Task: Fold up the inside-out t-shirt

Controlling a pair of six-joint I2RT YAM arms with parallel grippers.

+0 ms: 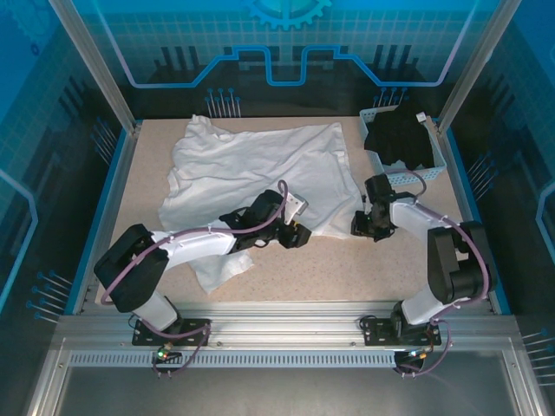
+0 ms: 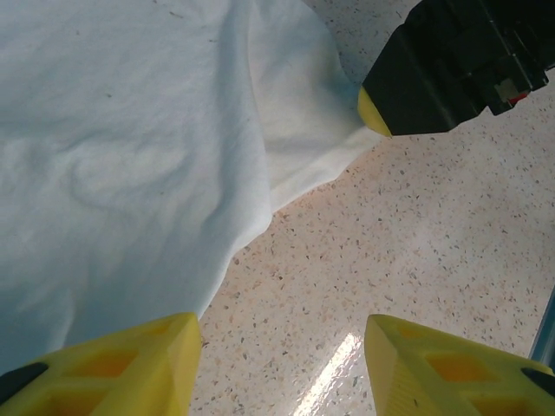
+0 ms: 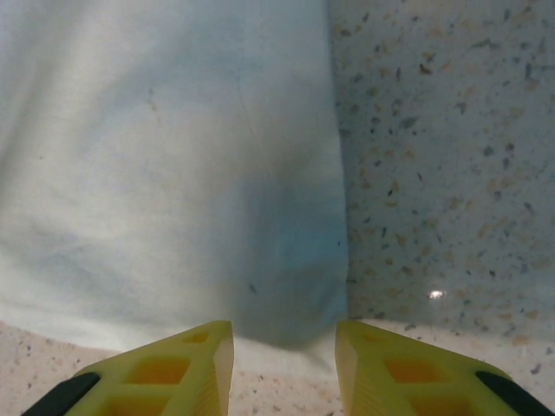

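The inside-out t-shirt (image 1: 251, 169) lies spread white and rumpled over the middle of the table, with one flap folded toward the near left. My left gripper (image 1: 299, 234) hovers at the shirt's near right hem. In the left wrist view it (image 2: 282, 347) is open over bare tabletop, with the cloth (image 2: 130, 156) just to its left. My right gripper (image 1: 366, 230) sits at the shirt's right near corner. In the right wrist view it (image 3: 284, 360) is open, and the hem corner (image 3: 286, 260) lies flat just ahead of its fingers. One right fingertip (image 2: 373, 113) touches the cloth's corner.
A light blue basket (image 1: 438, 160) holding a black garment (image 1: 403, 139) stands at the back right, close behind the right arm. Speckled tabletop (image 3: 451, 130) shows right of the shirt and along the near edge. Blue enclosure walls ring the table.
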